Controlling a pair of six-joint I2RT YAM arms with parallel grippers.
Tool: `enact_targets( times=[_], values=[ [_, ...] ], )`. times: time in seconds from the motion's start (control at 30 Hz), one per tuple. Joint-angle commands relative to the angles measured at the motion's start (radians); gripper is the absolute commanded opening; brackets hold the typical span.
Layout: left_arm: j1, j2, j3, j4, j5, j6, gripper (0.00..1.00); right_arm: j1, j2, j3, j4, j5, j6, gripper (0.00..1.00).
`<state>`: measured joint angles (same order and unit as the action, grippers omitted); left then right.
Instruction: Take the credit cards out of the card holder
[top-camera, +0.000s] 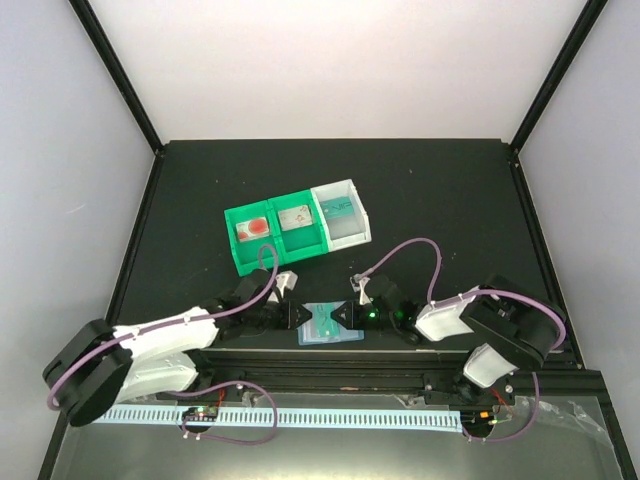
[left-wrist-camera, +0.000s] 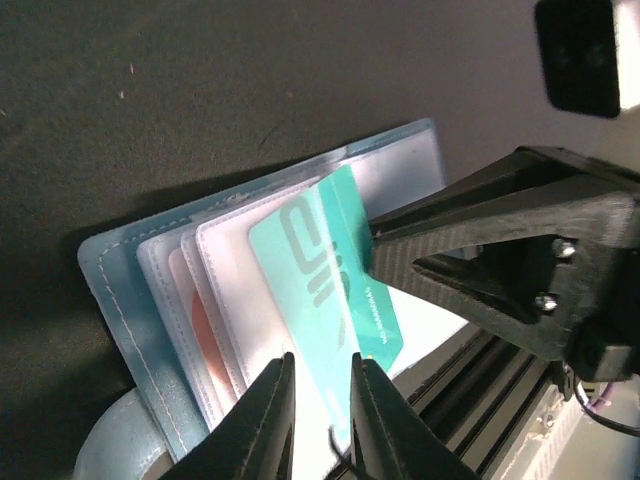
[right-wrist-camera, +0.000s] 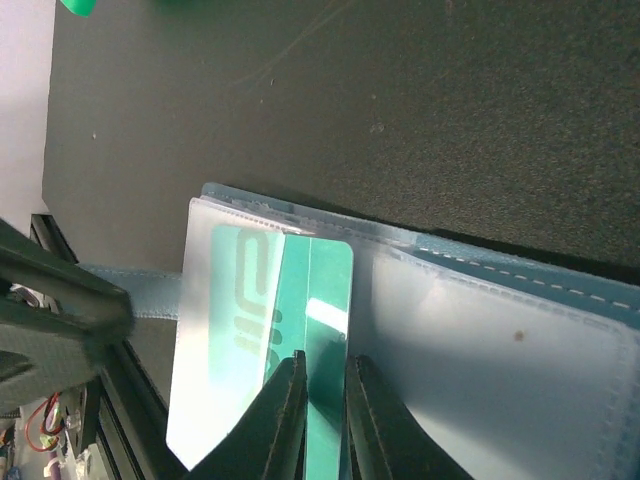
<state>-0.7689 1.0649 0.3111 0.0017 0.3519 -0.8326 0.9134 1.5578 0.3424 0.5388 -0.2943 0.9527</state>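
Observation:
The light-blue card holder (top-camera: 330, 334) lies open near the table's front edge, between my two grippers. In the left wrist view the card holder (left-wrist-camera: 110, 270) shows several clear pockets. A teal-green card (left-wrist-camera: 310, 280) sticks partly out of one pocket, and a whitish card with a red mark (left-wrist-camera: 200, 335) sits in another. My right gripper (right-wrist-camera: 326, 358) is just over the exposed end of the teal card (right-wrist-camera: 320, 290). Its fingertip meets the card's edge in the left wrist view. My left gripper (left-wrist-camera: 322, 362) is nearly closed over the teal card.
A green two-compartment bin (top-camera: 275, 258) and a white bin (top-camera: 352, 232) stand behind the holder, each with card-like items inside. The black aluminium rail (top-camera: 330, 372) at the front edge lies right beside the holder. The holder's side tab (right-wrist-camera: 140, 300) points toward the left gripper.

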Motion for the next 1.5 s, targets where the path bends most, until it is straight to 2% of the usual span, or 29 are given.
enact_targets(
  times=[0.0, 0.17, 0.3, 0.53, 0.87, 1.0, 1.23, 1.3, 1.47],
  values=[
    [-0.016, 0.101, 0.001, 0.118, 0.058, 0.016, 0.17, -0.008, 0.024, -0.021, -0.019, 0.009, 0.005, 0.15],
    [-0.026, 0.208, 0.003, 0.151, 0.056, 0.055, 0.06, -0.013, 0.018, -0.025, -0.015, -0.005, -0.001, 0.15],
    [-0.026, 0.245, -0.03, 0.145, 0.02, 0.055, 0.03, -0.022, 0.013, -0.035, -0.005, -0.022, -0.003, 0.14],
    [-0.026, 0.25, -0.048, 0.121, -0.021, 0.054, 0.03, -0.053, 0.014, -0.049, 0.03, -0.058, -0.005, 0.01],
    [-0.026, 0.245, -0.046, 0.125, -0.02, 0.031, 0.04, -0.12, -0.114, -0.091, -0.074, -0.025, -0.028, 0.01],
    [-0.026, 0.222, -0.021, 0.089, -0.021, 0.026, 0.14, -0.121, -0.189, -0.087, -0.152, 0.002, -0.043, 0.01],
    [-0.029, 0.06, 0.057, -0.003, 0.004, 0.02, 0.49, -0.121, -0.325, -0.076, -0.247, 0.022, -0.025, 0.01],
    [-0.029, 0.011, 0.061, 0.004, 0.021, 0.0, 0.59, -0.121, -0.372, -0.074, -0.269, 0.023, -0.013, 0.01],
    [-0.029, -0.08, 0.037, 0.088, 0.082, -0.061, 0.72, -0.121, -0.487, -0.066, -0.309, 0.003, 0.008, 0.01]
  ],
)
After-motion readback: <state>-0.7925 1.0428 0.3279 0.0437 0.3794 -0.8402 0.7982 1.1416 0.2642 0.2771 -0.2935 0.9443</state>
